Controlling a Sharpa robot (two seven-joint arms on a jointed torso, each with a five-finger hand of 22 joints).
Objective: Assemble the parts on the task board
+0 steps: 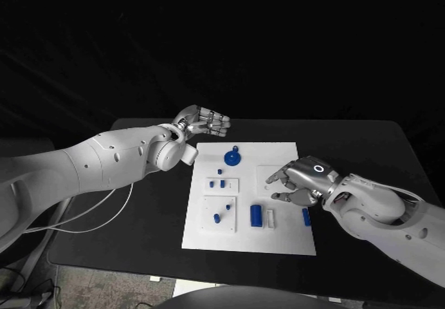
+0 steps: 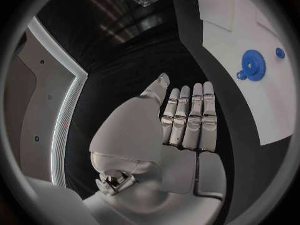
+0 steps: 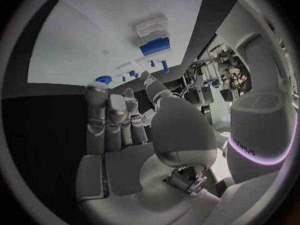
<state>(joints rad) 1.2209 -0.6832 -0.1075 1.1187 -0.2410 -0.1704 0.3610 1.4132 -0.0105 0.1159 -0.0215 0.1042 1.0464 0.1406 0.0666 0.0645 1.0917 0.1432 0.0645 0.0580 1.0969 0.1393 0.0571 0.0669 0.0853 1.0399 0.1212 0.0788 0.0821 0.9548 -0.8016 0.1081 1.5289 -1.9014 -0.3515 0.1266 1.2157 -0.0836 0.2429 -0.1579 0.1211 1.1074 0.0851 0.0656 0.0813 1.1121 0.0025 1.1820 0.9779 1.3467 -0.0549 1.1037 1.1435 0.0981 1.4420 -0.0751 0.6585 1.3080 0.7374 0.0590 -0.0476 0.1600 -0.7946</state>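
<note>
The white task board (image 1: 278,154) lies in the middle of the table. On it are a blue gear (image 1: 232,156), small blue pegs (image 1: 220,172) and a blue cylinder (image 1: 257,217) beside a white piece (image 1: 271,217). My left hand (image 1: 204,122) hovers off the board's far left corner, fingers straight and together, holding nothing. In the left wrist view that hand (image 2: 181,130) is empty, with the gear (image 2: 253,65) beyond it. My right hand (image 1: 297,180) is over the board's right edge, fingers lightly bent, nothing in it. The right wrist view shows this hand (image 3: 125,130) empty above the board (image 3: 94,35).
A blue piece (image 1: 306,217) lies at the board's right edge, near my right forearm. Two small white insets (image 1: 222,184) with blue pegs sit on the board's left half. A white cable (image 1: 102,212) loops over the table's left side.
</note>
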